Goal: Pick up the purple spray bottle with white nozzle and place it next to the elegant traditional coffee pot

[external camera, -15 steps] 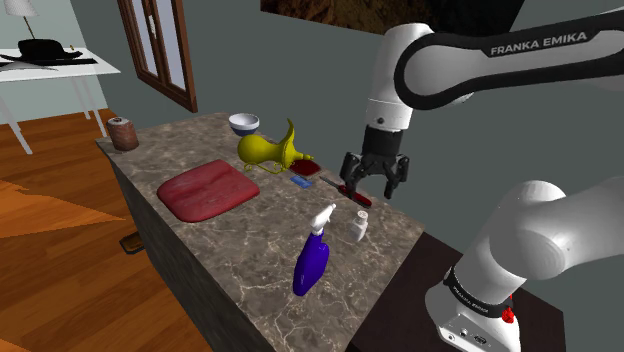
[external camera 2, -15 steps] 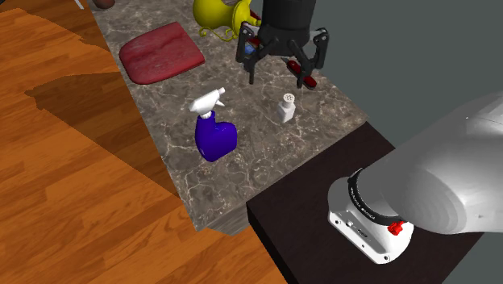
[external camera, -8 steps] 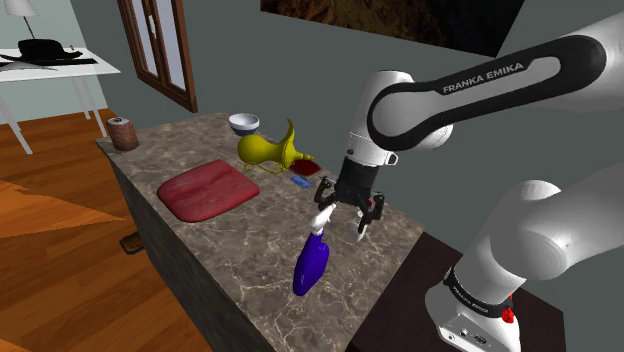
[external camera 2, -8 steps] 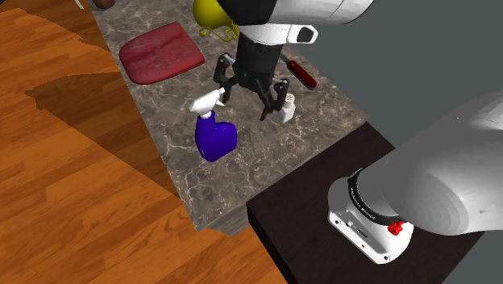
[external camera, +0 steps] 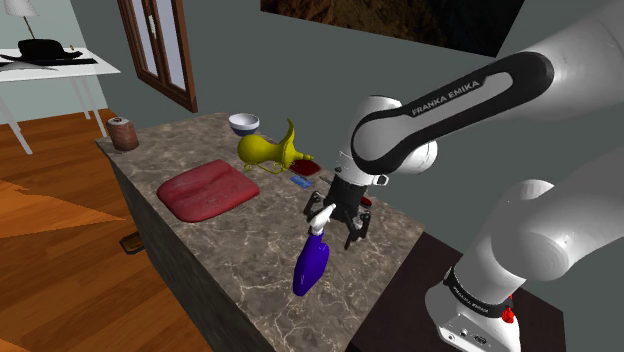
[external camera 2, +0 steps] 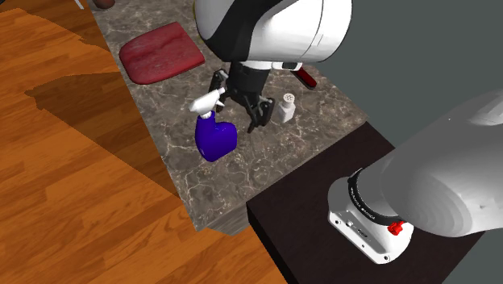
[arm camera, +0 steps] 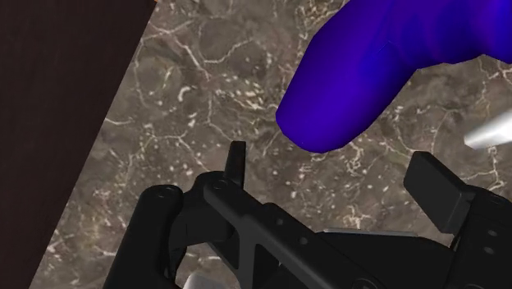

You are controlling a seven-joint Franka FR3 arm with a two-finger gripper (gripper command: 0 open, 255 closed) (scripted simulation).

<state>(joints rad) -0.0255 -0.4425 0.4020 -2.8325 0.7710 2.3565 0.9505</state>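
Beside the purple spray bottle [external camera: 310, 265], the gripper [external camera: 331, 226] holds its fingers apart above the marble counter [external camera: 225, 250].

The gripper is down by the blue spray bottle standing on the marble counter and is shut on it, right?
No, the gripper is open: the wrist view shows its fingers apart, touching nothing. The spray bottle does stand on the counter.

Spread hand [external camera: 331, 223] just beside purple spray bottle [external camera: 311, 262]
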